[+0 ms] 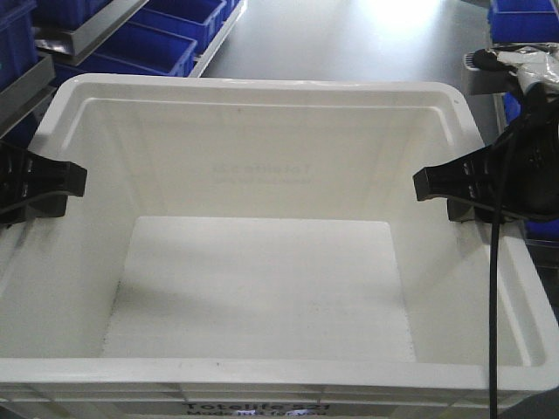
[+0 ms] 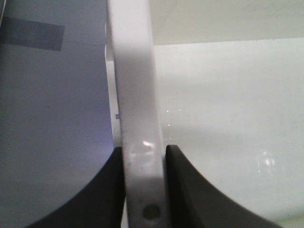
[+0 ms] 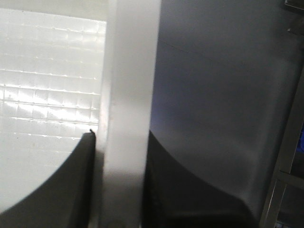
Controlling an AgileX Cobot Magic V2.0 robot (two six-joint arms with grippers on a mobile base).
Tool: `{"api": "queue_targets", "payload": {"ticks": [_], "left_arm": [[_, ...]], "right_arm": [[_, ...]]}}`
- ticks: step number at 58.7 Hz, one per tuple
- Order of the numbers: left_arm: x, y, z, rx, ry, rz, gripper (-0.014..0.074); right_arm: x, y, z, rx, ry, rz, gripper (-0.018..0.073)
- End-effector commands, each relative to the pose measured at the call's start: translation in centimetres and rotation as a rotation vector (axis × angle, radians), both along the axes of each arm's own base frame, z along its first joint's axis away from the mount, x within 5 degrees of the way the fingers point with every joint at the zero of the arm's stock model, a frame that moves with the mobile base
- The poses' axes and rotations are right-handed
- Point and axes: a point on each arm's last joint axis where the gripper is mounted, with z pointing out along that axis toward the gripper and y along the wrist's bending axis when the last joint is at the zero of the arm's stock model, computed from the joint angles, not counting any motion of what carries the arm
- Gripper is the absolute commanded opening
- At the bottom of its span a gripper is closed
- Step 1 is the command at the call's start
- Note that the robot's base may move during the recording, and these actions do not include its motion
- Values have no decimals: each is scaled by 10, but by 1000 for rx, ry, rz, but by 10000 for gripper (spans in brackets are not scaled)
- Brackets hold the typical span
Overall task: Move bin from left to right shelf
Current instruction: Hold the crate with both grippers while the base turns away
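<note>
The left gripper [image 1: 54,181] pinches the left rim of the white Totelife bin [image 1: 262,92], one finger inside, one outside. The bin fills the front view between the two grippers, blue bins [image 1: 162,39] behind its left corner. The right gripper [image 1: 441,183] clamps its right rim likewise.
</note>
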Motion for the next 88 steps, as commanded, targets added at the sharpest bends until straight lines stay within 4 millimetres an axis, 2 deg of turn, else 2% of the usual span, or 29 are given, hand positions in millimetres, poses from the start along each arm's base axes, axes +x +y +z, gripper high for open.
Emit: {"api": "queue_targets", "payload": {"ticks": [1,88], "left_arm": [[-1,0,22,-27,-159,-20,-6],[-1,0,22,-27,-159,-20,-6]], "right_arm": [[-2,-4,24,20,-149,18,13],[-8,-7,18,-17,-56,9,13]]}}
